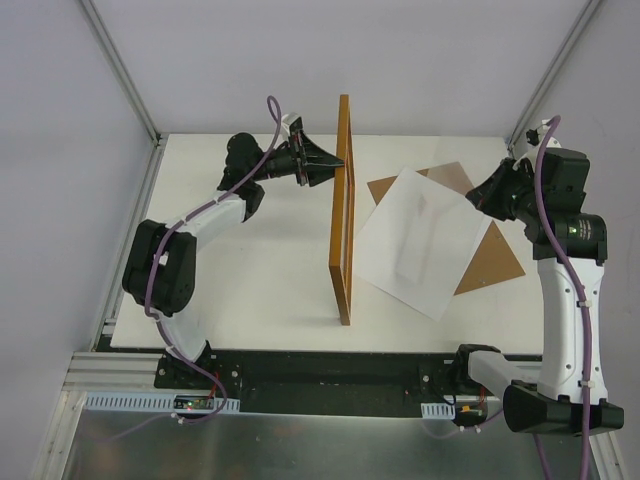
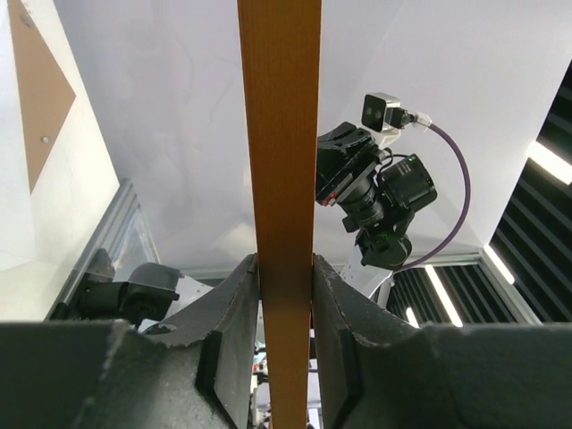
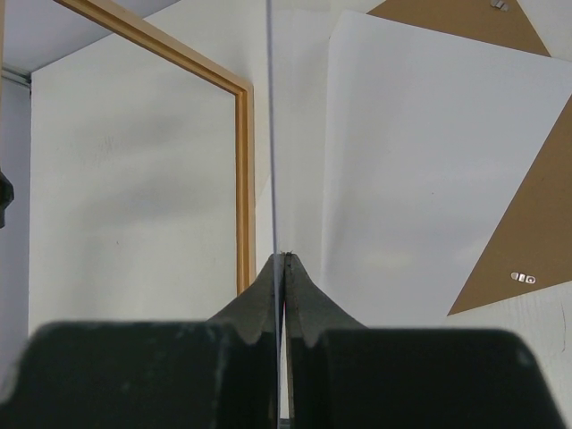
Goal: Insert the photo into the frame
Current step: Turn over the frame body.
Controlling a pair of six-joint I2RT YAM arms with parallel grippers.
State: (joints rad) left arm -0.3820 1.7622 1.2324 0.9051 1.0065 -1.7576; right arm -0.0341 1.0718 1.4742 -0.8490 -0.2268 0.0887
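The frame (image 1: pixel 343 210) stands upright on its long edge across the middle of the table, orange-brown rail up. My left gripper (image 1: pixel 335 162) reaches it from the left near its middle. In the left wrist view the rail (image 2: pixel 279 134) runs between the fingers (image 2: pixel 228 304), whose tips press both sides. The photo (image 1: pixel 420 240), white side up, lies tilted just right of the frame. My right gripper (image 1: pixel 478 197) is shut on a clear sheet held above the photo. In the right wrist view the sheet (image 3: pixel 429 161) leaves the shut jaws (image 3: pixel 283 257) edge-on and the photo lies right; the frame's rail (image 3: pixel 242 179) stands left.
A brown backing board (image 1: pixel 495 262) lies under the photo at the right, its corners showing, with a metal hanger (image 3: pixel 520 277) on it. Metal posts of the enclosure rise at the table's back corners (image 1: pixel 150 130). Bare white table lies left of the frame (image 1: pixel 260 270).
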